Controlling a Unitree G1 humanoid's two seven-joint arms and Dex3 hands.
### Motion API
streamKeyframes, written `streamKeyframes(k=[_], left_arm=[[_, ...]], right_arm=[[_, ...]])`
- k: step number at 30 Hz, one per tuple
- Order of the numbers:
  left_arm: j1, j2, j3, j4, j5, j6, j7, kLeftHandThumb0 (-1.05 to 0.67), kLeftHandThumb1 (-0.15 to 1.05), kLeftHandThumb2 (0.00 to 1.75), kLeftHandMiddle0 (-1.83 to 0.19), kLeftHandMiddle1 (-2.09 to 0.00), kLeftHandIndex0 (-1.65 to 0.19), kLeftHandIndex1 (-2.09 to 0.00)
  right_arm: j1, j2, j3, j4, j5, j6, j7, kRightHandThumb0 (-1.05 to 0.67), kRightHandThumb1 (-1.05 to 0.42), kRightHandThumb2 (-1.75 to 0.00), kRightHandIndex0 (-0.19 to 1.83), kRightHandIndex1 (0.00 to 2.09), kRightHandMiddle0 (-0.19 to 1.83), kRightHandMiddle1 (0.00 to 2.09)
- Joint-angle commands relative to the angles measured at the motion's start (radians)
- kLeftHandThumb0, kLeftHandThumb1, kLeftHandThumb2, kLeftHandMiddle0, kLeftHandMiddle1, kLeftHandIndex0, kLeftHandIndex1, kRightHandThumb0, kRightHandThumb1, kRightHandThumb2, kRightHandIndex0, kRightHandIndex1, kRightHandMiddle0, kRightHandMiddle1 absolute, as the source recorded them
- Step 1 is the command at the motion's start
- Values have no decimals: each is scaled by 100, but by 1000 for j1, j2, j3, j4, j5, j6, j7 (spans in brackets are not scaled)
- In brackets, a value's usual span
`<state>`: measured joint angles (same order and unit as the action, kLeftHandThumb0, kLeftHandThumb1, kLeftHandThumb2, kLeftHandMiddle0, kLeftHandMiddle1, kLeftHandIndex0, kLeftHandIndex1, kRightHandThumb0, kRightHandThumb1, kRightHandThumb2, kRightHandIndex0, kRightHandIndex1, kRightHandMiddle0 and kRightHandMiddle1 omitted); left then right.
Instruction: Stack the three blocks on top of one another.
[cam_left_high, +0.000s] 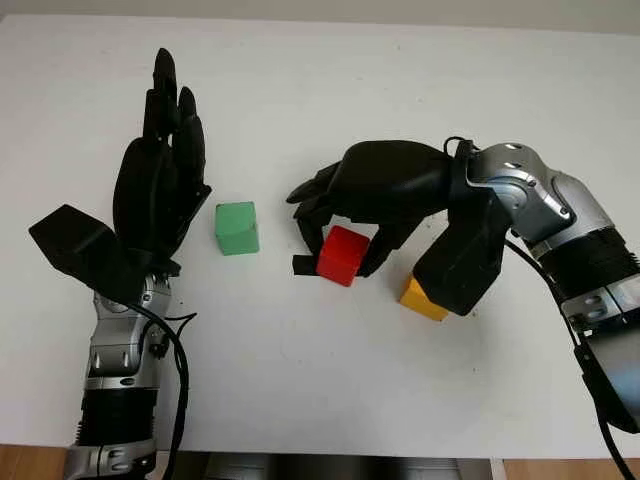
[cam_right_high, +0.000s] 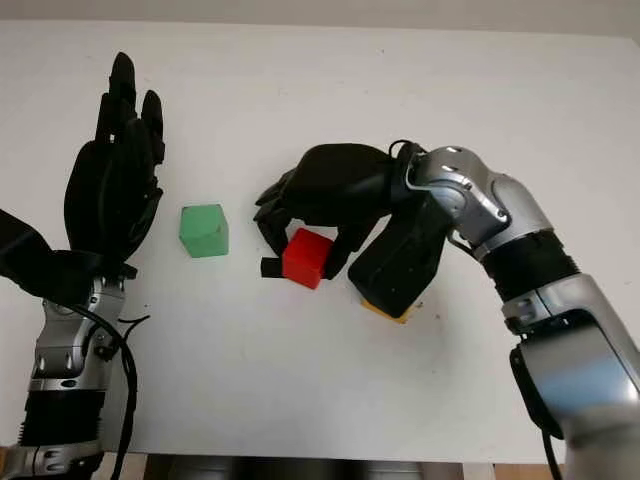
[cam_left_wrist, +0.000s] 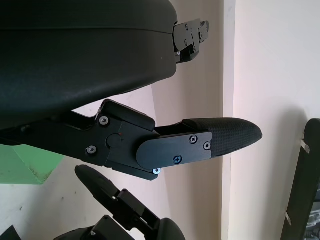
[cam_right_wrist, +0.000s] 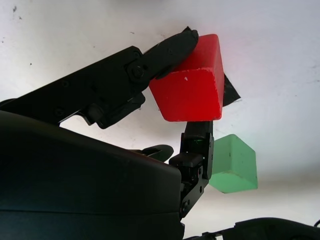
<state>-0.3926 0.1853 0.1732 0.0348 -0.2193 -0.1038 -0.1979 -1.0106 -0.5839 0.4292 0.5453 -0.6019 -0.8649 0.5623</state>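
I count three blocks on the worktop (cam_left_high: 400, 80): one green block (cam_left_high: 237, 228), one red block (cam_left_high: 343, 255), one yellow block (cam_left_high: 421, 299), which seems half hidden.

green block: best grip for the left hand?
Likely a top-down pinch on two opposite vertical faces of the green block. It sits flat on the table with open space on every side, and the open left hand is right beside it. The right hand is shut on the red block, so it probably won't interfere.
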Motion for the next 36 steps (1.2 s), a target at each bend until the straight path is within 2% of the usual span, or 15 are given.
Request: streamKeyframes(k=[1, 14, 32, 34, 36], left_arm=[[19, -3, -4, -24, 7, -7, 3, -80, 105, 55, 19, 0, 19, 0], [10, -4, -2, -10, -1, -12, 0, -79, 105, 55, 19, 0, 19, 0], [-1, -7, -7, -2, 2, -12, 3, -80, 105, 54, 19, 0, 19, 0], [-3, -6, -8, -1, 3, -12, 2, -80, 105, 54, 19, 0, 19, 0], [-4, -6, -9, -4, 6, -8, 5, -80, 105, 54, 19, 0, 19, 0]], right_arm=[[-23, 4, 7, 0, -12, -15, -18, -47, -91, -5, 39, 5, 46, 144], [-40, 7, 24, 32, -68, -46, -96, -45, -90, -5, 39, 5, 47, 142], [-43, 14, 35, 66, -55, -47, -88, -53, -93, -6, 37, 4, 46, 141], [-41, 7, 33, 52, -57, -30, -74, -60, -93, -6, 34, 3, 38, 136], [-33, 0, 23, 37, -45, -8, -59, -69, -92, -5, 28, 2, 28, 118]])
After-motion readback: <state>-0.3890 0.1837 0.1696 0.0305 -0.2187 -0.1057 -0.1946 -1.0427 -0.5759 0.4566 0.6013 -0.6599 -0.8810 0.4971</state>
